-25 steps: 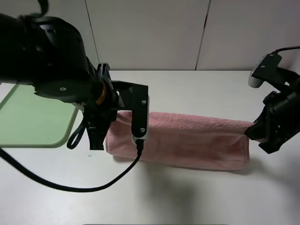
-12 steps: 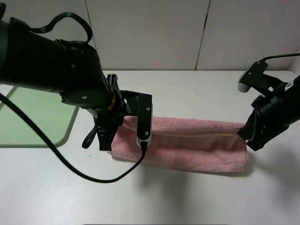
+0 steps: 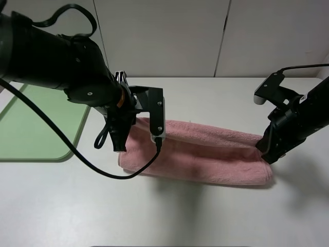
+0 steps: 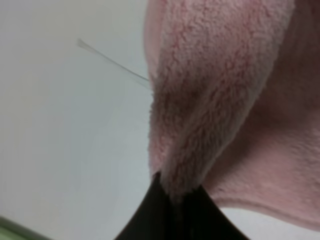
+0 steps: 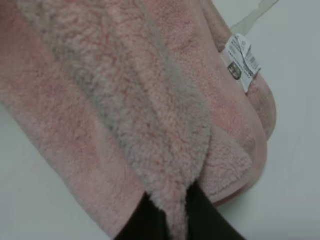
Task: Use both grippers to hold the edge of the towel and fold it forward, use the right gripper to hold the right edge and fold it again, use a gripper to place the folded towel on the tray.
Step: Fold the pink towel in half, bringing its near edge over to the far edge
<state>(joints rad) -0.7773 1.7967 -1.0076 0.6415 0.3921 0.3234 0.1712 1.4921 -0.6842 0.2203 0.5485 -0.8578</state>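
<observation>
The pink towel (image 3: 205, 157) lies long across the white counter (image 3: 205, 221), with each end lifted a little. The left pincer (image 3: 119, 147) is pressed together on the towel's left end, and the right pincer (image 3: 264, 153) pinches the right end the same way. The towel looks soft, light and floppy, so it will likely sag in the middle. It is fluffy, not slippery, and cannot break. The best place to hold it is the thin edge (image 3: 216, 133), near the corners. The green tray (image 3: 36, 128) sits off to the left, apart from the towel.
</observation>
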